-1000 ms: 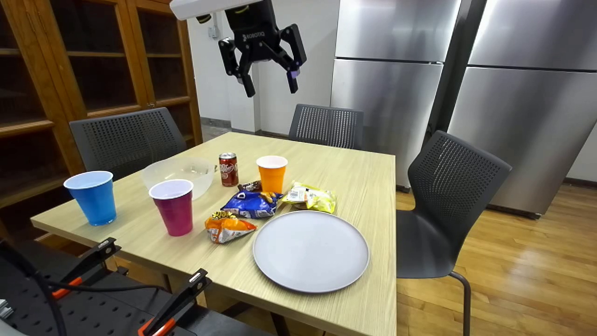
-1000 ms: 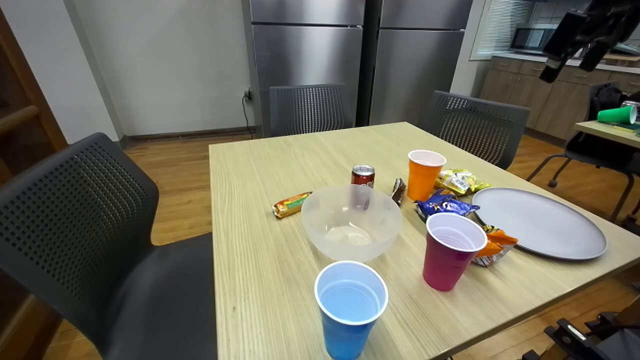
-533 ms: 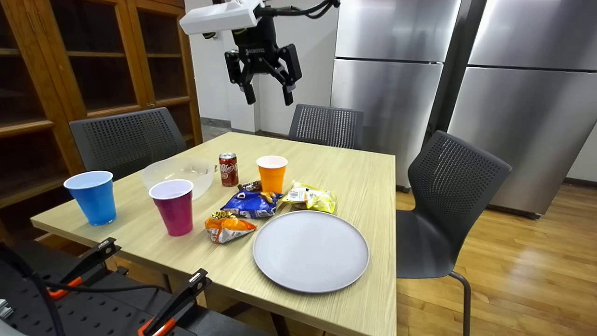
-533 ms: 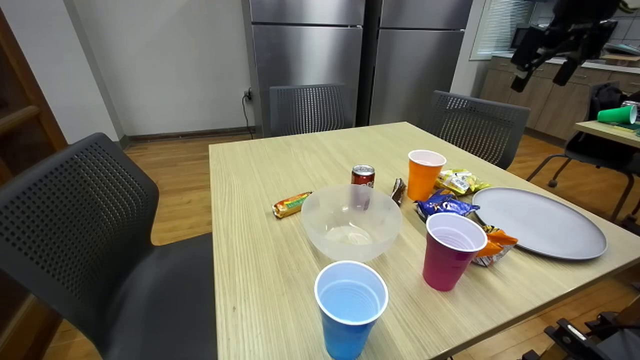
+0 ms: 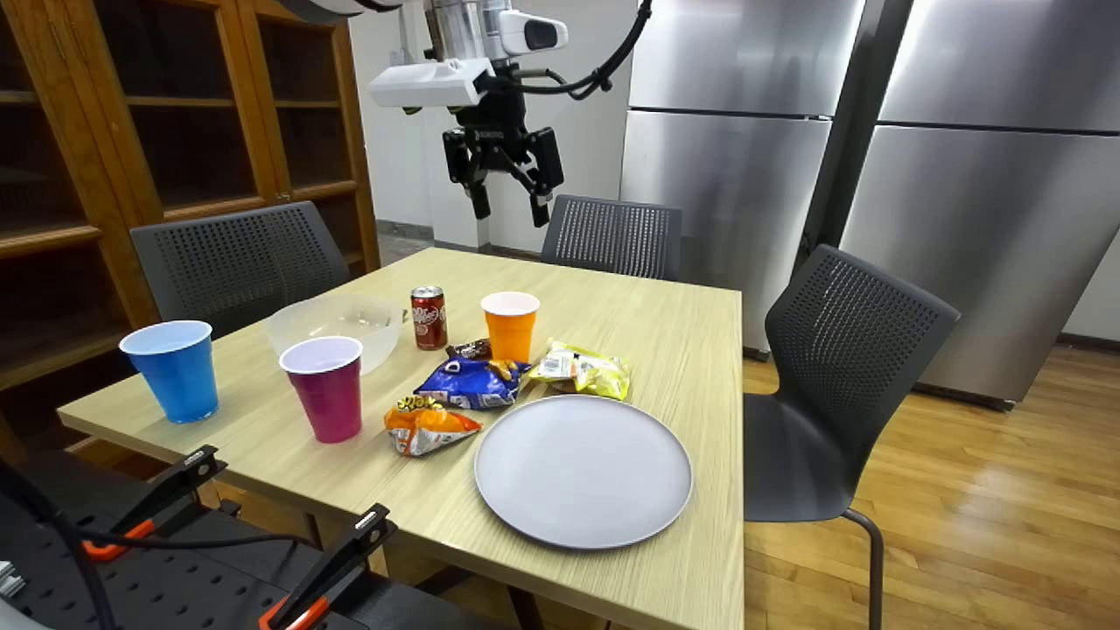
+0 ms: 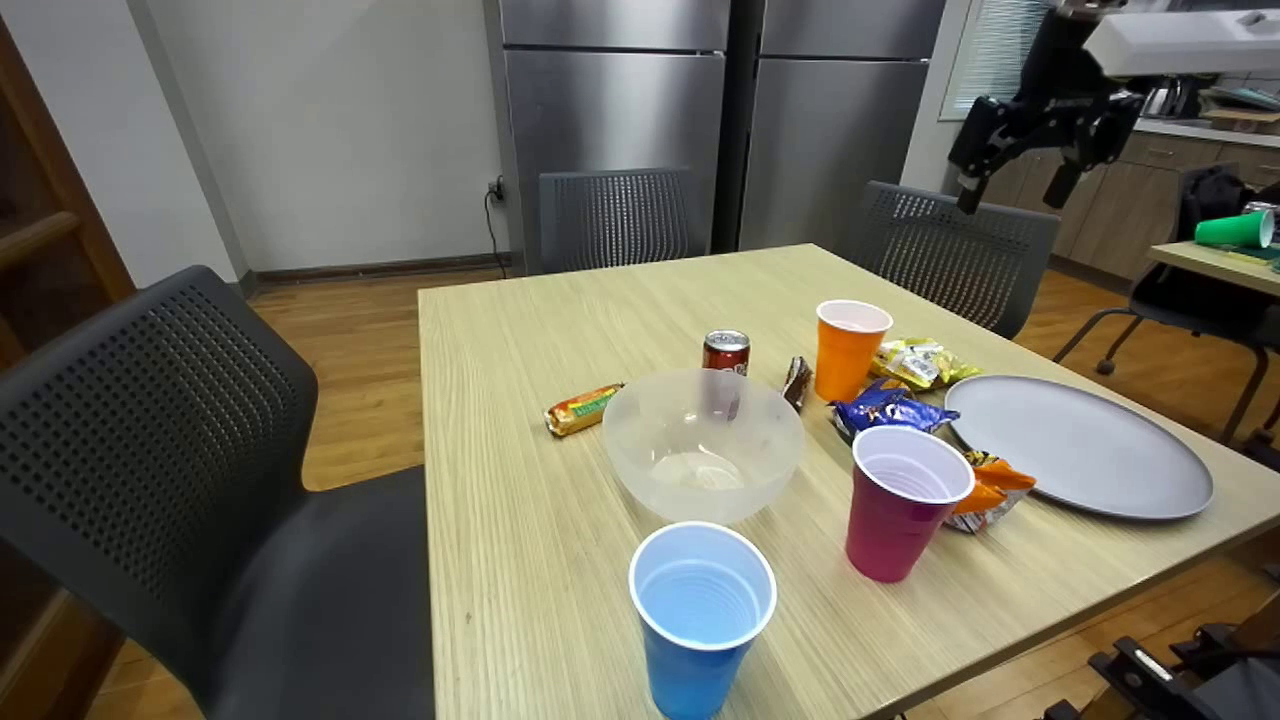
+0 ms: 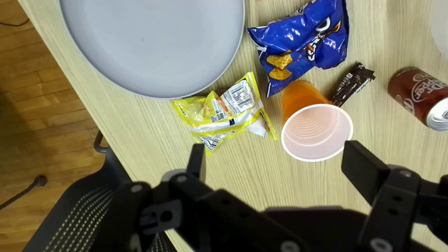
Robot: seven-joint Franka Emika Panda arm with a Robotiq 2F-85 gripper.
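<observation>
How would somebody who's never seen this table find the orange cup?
On the pale table, find the big round gray plate. Right by it lie a yellow snack bag and a blue snack bag; the orange cup stands upright next to them. It's the only orange cup, unlike the blue cup and the dark pink cup.

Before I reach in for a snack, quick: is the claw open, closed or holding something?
Claw: open, holding nothing, up above the table.
</observation>
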